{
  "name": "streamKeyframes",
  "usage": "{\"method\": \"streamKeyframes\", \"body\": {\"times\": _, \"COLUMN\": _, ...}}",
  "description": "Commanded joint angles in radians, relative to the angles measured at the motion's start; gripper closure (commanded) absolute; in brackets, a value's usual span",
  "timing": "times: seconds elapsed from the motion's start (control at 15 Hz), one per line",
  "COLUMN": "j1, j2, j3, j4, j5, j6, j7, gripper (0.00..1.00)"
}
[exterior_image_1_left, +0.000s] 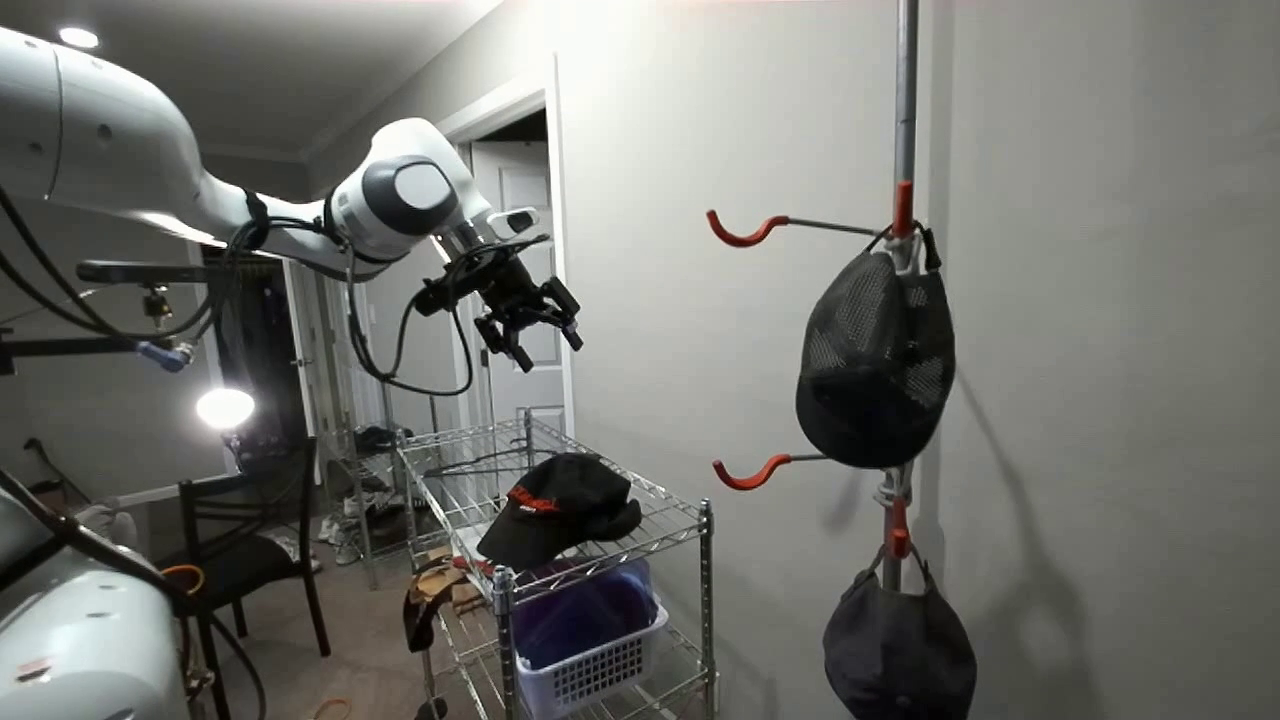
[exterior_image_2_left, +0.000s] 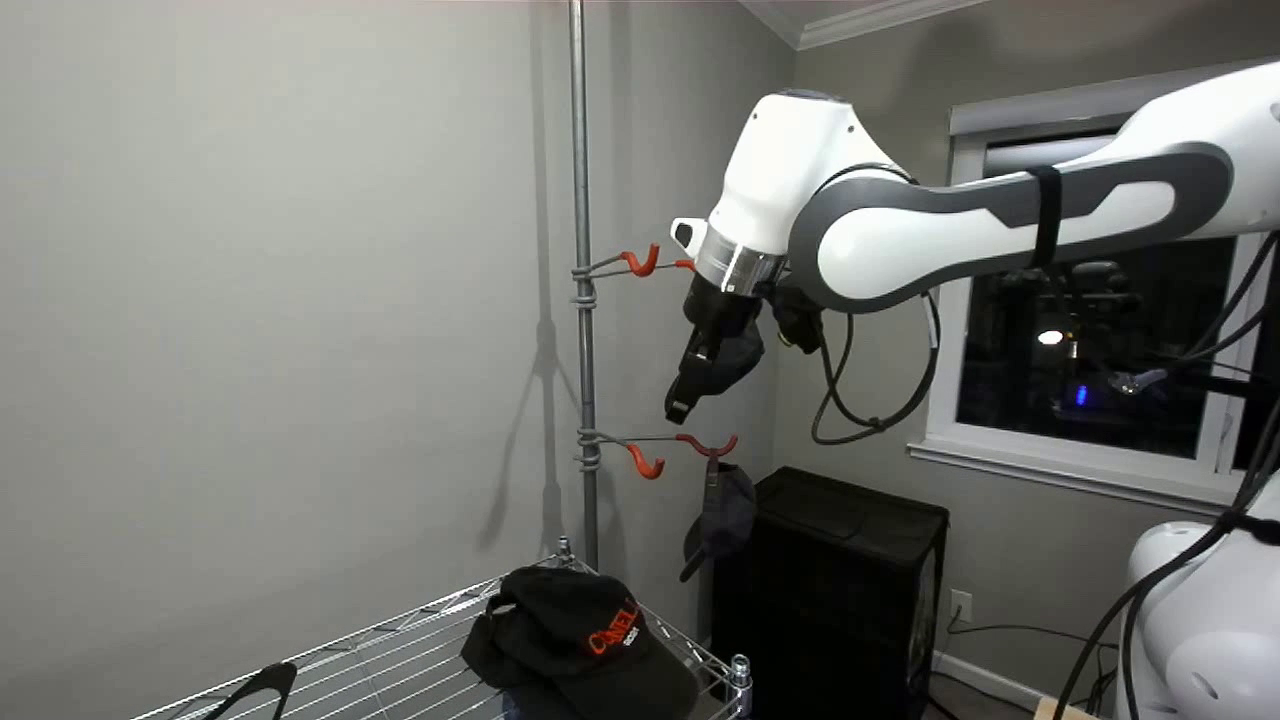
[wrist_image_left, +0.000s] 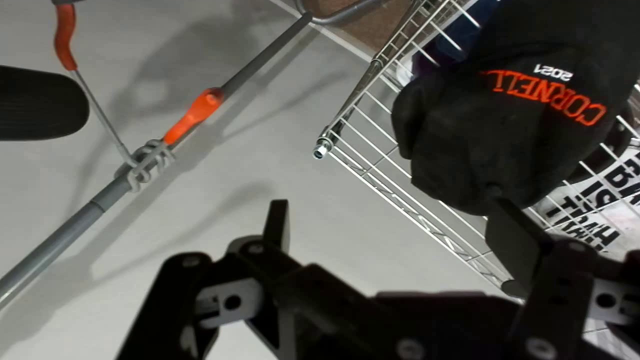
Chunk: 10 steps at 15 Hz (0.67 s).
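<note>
Gripper (exterior_image_1_left: 550, 352) released, jaws wide apart, higher than an orange-lettered black fabric cap (exterior_image_1_left: 575, 500). Cap's long axis crosswise on a chrome wire shelf (wrist_image_left: 417, 220), brim pointing away from the grey wall (exterior_image_1_left: 680, 380); bare wire along the wallward edge.

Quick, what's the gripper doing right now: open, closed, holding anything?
Gripper: open, jaws spread wide apart, holding nothing.

Silver wire shelving rack (exterior_image_1_left: 707, 570): orange-lettered black fabric cap (exterior_image_1_left: 575, 505) and thin black hanger-like piece (exterior_image_2_left: 270, 677) on top; white perforated plastic basket (exterior_image_1_left: 592, 668) below.
</note>
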Motion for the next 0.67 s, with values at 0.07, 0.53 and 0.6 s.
{"method": "streamKeyframes", "body": {"times": 0.07, "j1": 0.064, "j2": 0.105, "j3": 0.038, "j4": 0.048, "j5": 0.004, "j6": -0.031, "j7": 0.075, "gripper": 0.00}}
{"method": "streamKeyframes", "body": {"times": 0.53, "j1": 0.096, "j2": 0.186, "j3": 0.044, "j4": 0.083, "j5": 0.001, "j6": -0.051, "j7": 0.102, "gripper": 0.00}}
{"method": "streamKeyframes", "body": {"times": 0.6, "j1": 0.096, "j2": 0.192, "j3": 0.042, "j4": 0.088, "j5": 0.000, "j6": -0.053, "j7": 0.099, "gripper": 0.00}}
